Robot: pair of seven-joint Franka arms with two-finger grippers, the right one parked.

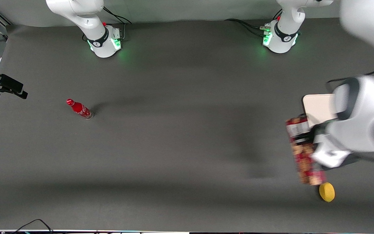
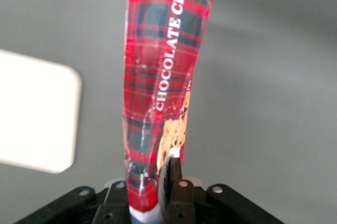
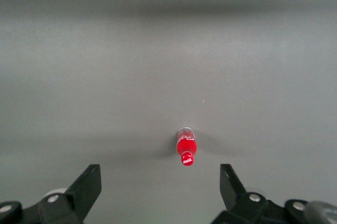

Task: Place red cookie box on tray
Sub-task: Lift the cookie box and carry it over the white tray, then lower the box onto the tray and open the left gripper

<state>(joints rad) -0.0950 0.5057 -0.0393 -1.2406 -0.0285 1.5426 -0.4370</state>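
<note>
The left arm's pincer [image 2: 158, 182] is clamped on the red cookie box [image 1: 305, 151], its fingers [image 2: 170, 179] pressing the broad faces of the carton near one end, as the left wrist view shows. The box is lifted clear of the grey table [image 1: 174, 146] and hangs over it toward the working arm's end; in the front view its long axis runs roughly from 12 to 6 o'clock, white label panel at the 12 o'clock end. The tray [image 1: 318, 109] lies flat on the table just beside that label end, partly covered by the arm. A yellow round object [image 1: 327, 192] sits near the box's 6 o'clock end, nearer the front camera. A red soda bottle [image 1: 80, 109] stands well apart, toward the parked arm's end.
</note>
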